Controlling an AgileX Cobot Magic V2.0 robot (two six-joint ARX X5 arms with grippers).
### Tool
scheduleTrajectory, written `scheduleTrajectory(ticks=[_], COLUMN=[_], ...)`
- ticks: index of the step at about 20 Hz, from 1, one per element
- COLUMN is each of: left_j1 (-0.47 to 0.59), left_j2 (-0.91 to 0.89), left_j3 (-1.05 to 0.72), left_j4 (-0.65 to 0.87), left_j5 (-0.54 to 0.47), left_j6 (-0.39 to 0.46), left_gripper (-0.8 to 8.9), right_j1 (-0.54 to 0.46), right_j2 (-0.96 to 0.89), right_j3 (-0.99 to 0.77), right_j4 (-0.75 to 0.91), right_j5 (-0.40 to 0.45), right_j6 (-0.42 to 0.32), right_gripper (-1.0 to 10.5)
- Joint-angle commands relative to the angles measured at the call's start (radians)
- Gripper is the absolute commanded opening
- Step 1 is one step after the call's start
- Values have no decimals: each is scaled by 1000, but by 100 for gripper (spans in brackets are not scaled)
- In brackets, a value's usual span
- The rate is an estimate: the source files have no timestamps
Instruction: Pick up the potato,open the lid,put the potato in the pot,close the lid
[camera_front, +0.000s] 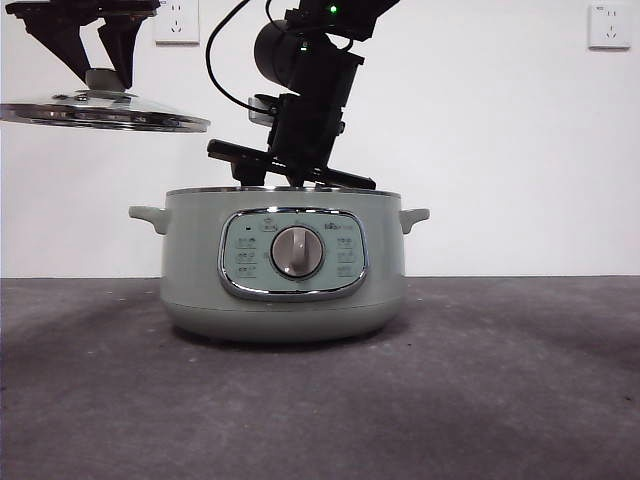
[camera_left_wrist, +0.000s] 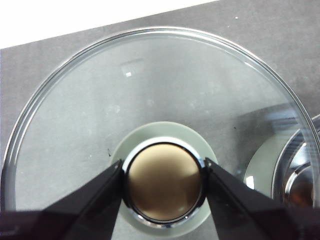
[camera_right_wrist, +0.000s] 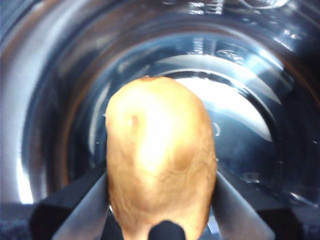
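Your right gripper (camera_right_wrist: 162, 220) has its jaws pinched on either side of the potato (camera_right_wrist: 160, 160), which hangs inside the steel bowl of the pot (camera_front: 285, 265) and, as far as the right wrist view shows, is not yet resting on the bottom. If you release from this height, the potato may drop, roll against the polished wall and mark or dent it; lower further before you let go. On withdrawal, watch the rim: the front view shows the arm's cross-piece sitting just above it, and a tilted exit could catch the edge and shift the pot on the bench (camera_front: 520, 400). Your left gripper (camera_left_wrist: 164, 182) is pressed against both sides of the knob of the lid (camera_left_wrist: 150, 100), holding it raised and off to one side of the pot. A glass lid held by a smooth knob may slip or tilt if you move quickly. Only the right wrist view shows the potato; the front view hides it behind the pot wall. Only the front view shows the lid's height relative to the rim.
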Motion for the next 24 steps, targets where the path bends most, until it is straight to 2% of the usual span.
scheduleTrajectory(ticks=[1, 2, 4, 5, 6, 9, 12, 14, 16, 19, 21, 24], left_j1=[2, 2, -1, -1, -1, -1, -24, -56, -96, -140, -158, -190], left_j2=[-16, -16, -16, -16, -15, -15, -15, -15, -15, -15, -15, -15], left_j3=[12, 12, 12, 12, 12, 12, 12, 12, 12, 12, 12, 12], left_j4=[35, 35, 38, 46, 45, 43, 43, 42, 29, -29, -56, -84], left_j5=[2, 10, 38, 38, 38, 48, 56, 56, 56, 56, 56, 71], left_j6=[13, 11, 11, 11, 11, 11, 6, 5, 4, 8, 5, 5], left_gripper=[-9, -9, -9, -9, -9, -9, -9, -9, -9, -9, -9, -9], right_j1=[9, 13, 21, 22, 23, 23, 27, 27, 34, 65, 94, 153], right_j2=[23, 23, 23, 23, 22, 18, 13, 13, -53, -199, -312, -497], right_j3=[6, 6, 6, 6, 6, 60, 289, 497, 538, 429, 287, 38], right_j4=[-13, -31, -36, -18, -8, -69, -257, -431, -433, -434, -433, -433], right_j5=[3, 3, 7, 8, 8, 15, 43, 121, 82, 90, 93, 158], right_j6=[11, 11, 11, 11, 11, 8, -27, -70, -87, -99, -110, -132], right_gripper=[3, 45, 463, 594, 601, 598, 576, 353, -5, -11, -11, -11])
